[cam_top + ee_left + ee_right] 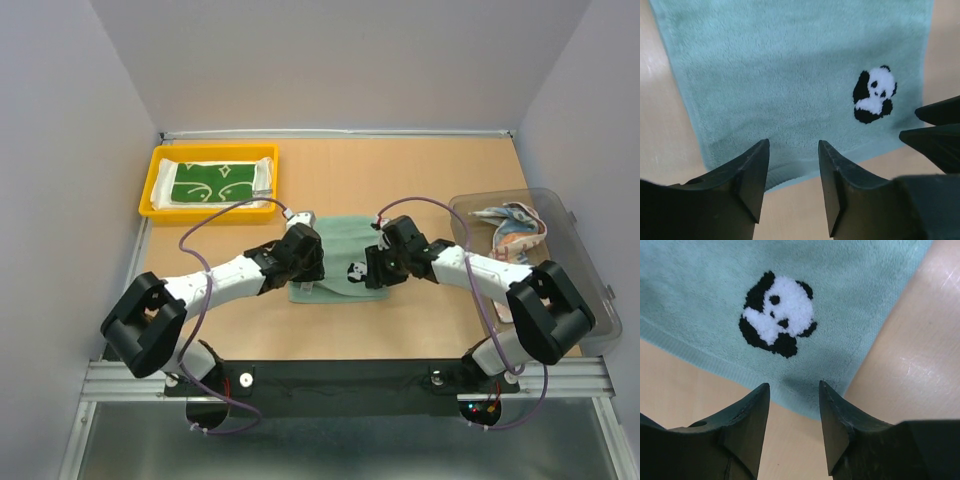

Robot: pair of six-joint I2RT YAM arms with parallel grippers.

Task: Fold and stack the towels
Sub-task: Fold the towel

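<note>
A pale teal-green towel point(338, 250) with a panda patch point(357, 271) lies flat in the middle of the table. My left gripper point(306, 283) is open above its near left edge; in the left wrist view point(792, 150) the towel point(790, 75) fills the top. My right gripper point(378, 275) is open above the near right corner, with the panda point(777, 315) just ahead in the right wrist view point(792, 390). A dark green towel with white marks point(215, 183) lies folded in the yellow tray on a white one. A letter-print towel point(515, 232) lies crumpled in the clear bin.
The yellow tray point(152, 190) stands at the back left. The clear plastic bin point(560, 250) stands at the right edge, beside my right arm. Grey walls close in the table on three sides.
</note>
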